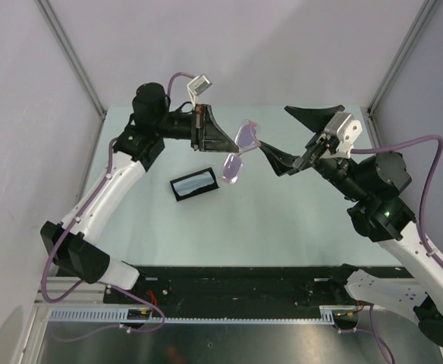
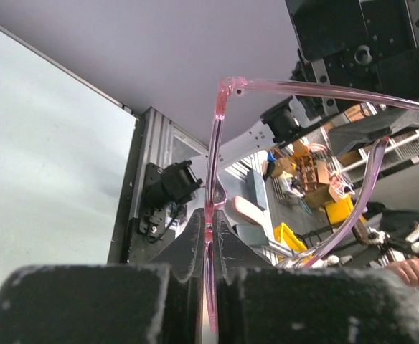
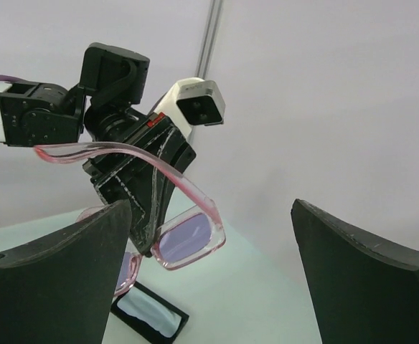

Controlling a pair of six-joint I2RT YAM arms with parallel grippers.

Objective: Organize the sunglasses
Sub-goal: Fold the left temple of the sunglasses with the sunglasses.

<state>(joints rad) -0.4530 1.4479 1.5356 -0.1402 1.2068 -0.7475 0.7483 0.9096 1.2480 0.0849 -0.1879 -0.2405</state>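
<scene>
Grey walls close the table's (image 1: 297,227) left, back and right edges. A black case (image 1: 195,184) lies left of centre. The sunglasses (image 1: 246,135), with a thin pink frame and purple lenses, hang in the air above the middle. The left gripper (image 1: 229,145) reaches in from the left and pinches their frame. The right gripper (image 1: 273,127) gapes wide just beside them.

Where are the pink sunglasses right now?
The sunglasses hang mid-air in the top view's middle, pinched by the left gripper, just right of the black case, facing the open right gripper.
</scene>
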